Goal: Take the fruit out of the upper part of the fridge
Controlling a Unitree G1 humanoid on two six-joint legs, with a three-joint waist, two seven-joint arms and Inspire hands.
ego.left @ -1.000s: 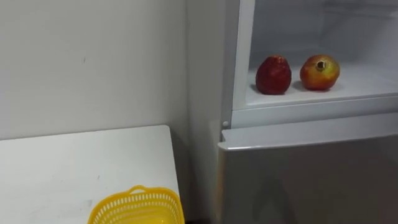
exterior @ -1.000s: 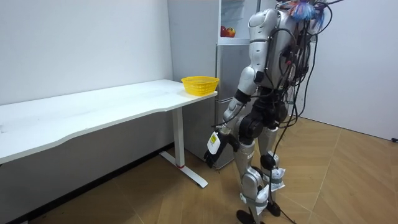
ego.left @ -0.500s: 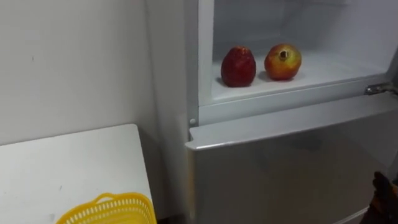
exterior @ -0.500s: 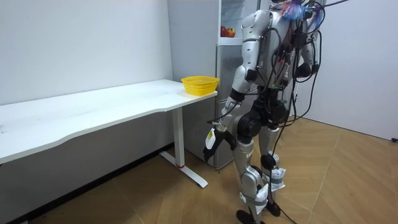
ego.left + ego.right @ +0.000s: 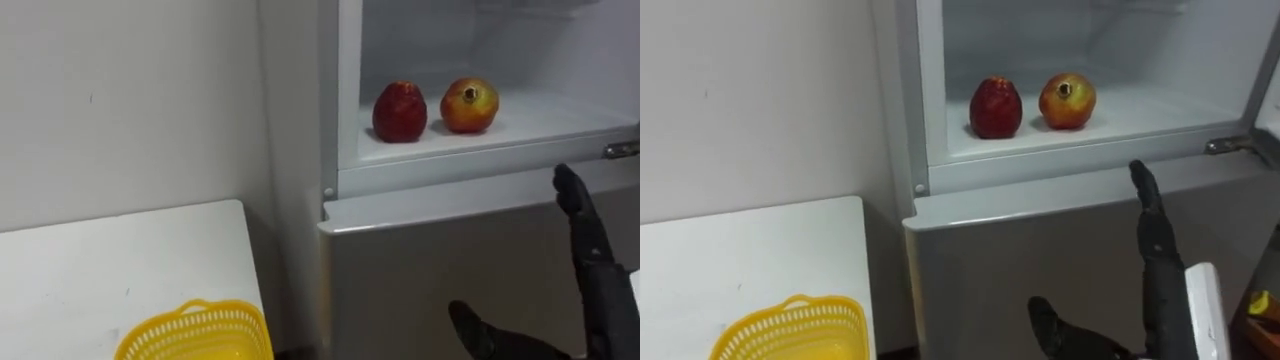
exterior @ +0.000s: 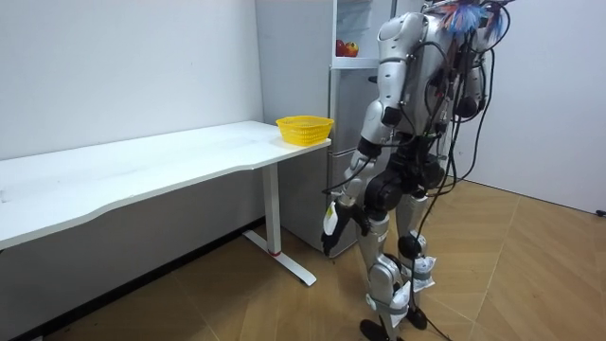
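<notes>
Pomegranate [image 5: 470, 105] and a dark red fruit [image 5: 400, 111] stand side by side, just apart, on the white shelf [image 5: 560, 125] of the open upper fridge compartment, untouched. I see the right hand [image 5: 590, 265] raised before the closed lower door [image 5: 430, 260], below the shelf, fingers straight and thumb spread, holding nothing. In the room view, I see the left hand [image 6: 329, 223] hanging low beside the thigh, with the yellow basket [image 5: 195, 335] on the white table [image 5: 100, 280] beside the fridge.
</notes>
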